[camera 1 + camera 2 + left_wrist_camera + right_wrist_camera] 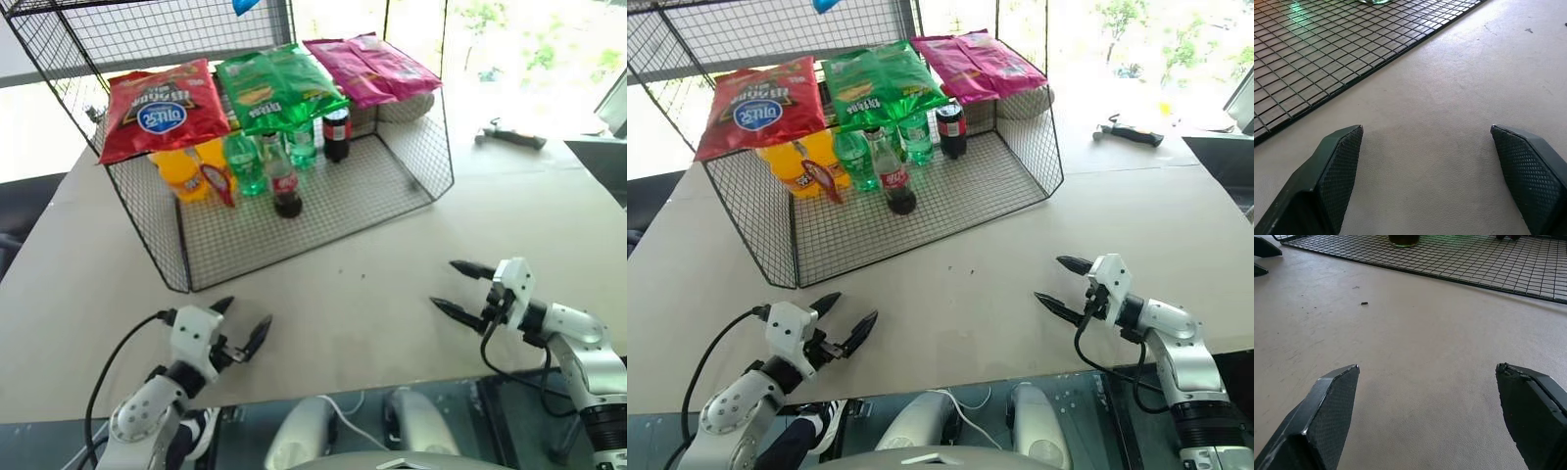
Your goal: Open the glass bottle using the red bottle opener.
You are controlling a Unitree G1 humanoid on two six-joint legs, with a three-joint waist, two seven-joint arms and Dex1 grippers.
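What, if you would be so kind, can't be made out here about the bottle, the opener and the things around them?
- Small clear-glass cola bottle: its cap is too small to tell on or off in the eye views.
- Slim flat red bottle opener: its head shape is too small to make out.
- Green plastic bottles: tops hidden behind the green snack bag.
- Dark tool on the table: too small to identify.

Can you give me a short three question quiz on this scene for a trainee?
1. True or false: the left gripper is shut on the glass bottle.
2. The red bottle opener hangs in front of which bottles? A orange B green
3. What lies on top of the wire basket?
Key: 1 false, both it and the right gripper are open and empty. 2 A. 3 three snack bags.
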